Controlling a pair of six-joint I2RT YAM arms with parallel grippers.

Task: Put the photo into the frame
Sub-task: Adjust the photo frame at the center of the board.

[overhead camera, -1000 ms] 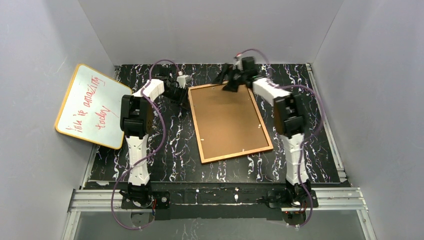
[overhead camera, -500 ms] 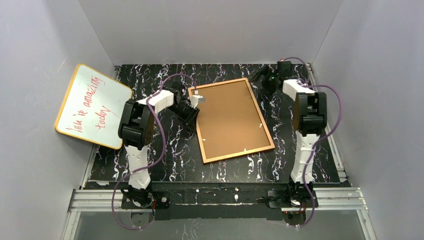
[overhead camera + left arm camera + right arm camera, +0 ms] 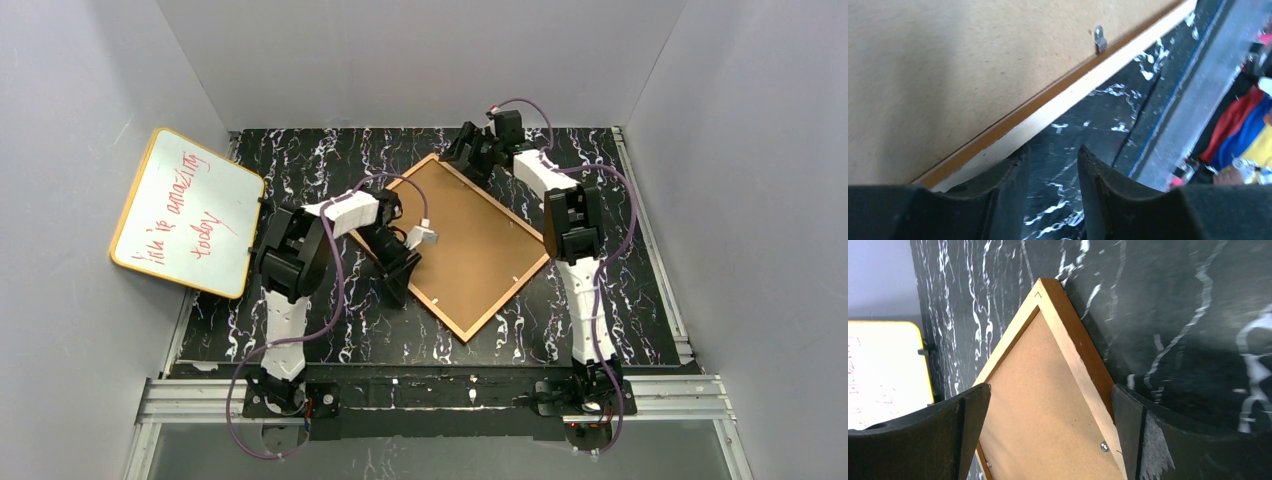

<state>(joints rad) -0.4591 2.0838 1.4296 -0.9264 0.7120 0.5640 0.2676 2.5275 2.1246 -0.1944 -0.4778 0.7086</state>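
Obs., standing beside the cell.

The frame (image 3: 470, 240) lies flat mid-desk (image 3: 620, 290), back side up with its brown board showing. It is turned cornerwise, one corner toward the far wall. The photo is not in sight in any view, and I cannot tell whether it lies under the board.

Left claw (image 3: 400, 285): low at the frame's near-left edge. In its wrist view the fingers (image 3: 1008, 185) stand a little apart with only black desk in the gap, and the wooden edge is just beside one finger. Released, grasping nothing. A small metal tab (image 3: 1099, 39) sits on the board by that edge (my guess: one of the clips that keep the board in).

Right claw (image 3: 458, 158): at the far corner, fingers (image 3: 1133, 430) spread wide with the corner between them. Released too. I cannot tell whether the pads touch the wood.

Judgement: the frame is back-up because the print goes in from that side. One claw at a long edge and one at the far corner looks like turning the frame on the smooth desk. The board looks seated, so this is either early (board yet to come out) or near the end. These views do not settle which.

The whiteboard (image 3: 185, 215) with red writing leans at the left wall, well apart and not involved.
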